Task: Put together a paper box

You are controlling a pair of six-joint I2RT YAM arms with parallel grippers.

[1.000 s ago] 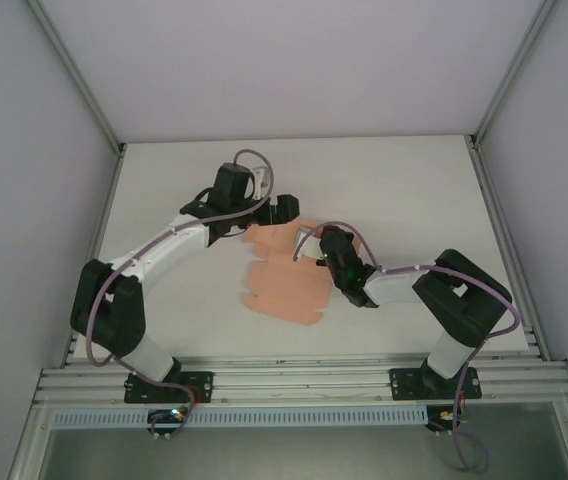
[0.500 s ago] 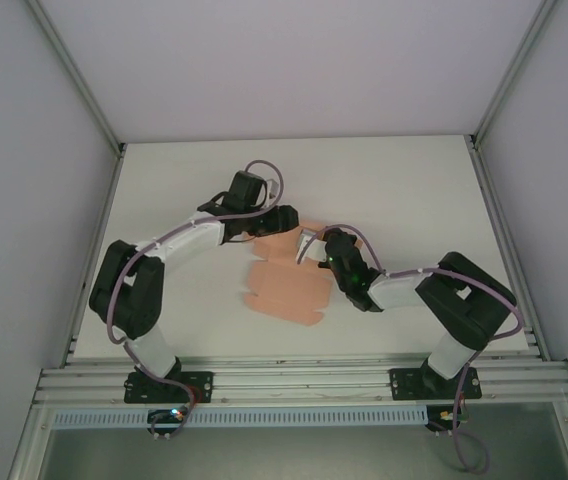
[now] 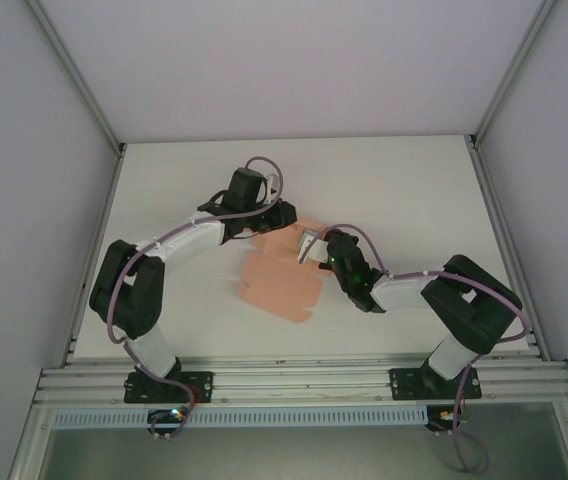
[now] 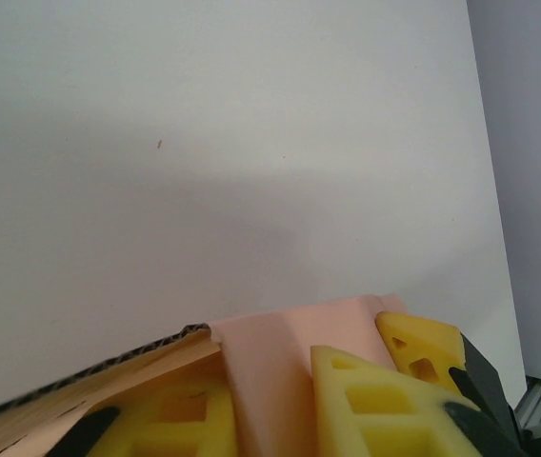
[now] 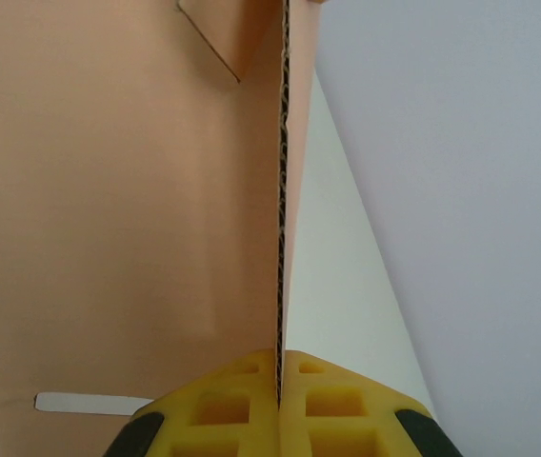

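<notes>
Left pincer (image 3: 280, 216) of yours is gripping the box (image 3: 278, 285) at its far flap, with the pink card squeezed between the yellow fingers (image 4: 370, 400). Your right pincer (image 5: 280, 367) is pinched shut on the box's right edge, card edge-on between the pads. The rest of the sheet lies mid-tabletop (image 3: 394, 180), between the two arms.

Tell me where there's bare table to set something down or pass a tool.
Bare table: the far strip up to the back wall, widest on the right; also the near patch between the box and the front rail. Crowded: centre, where the left tool and right tool meet at the box's far end.
</notes>
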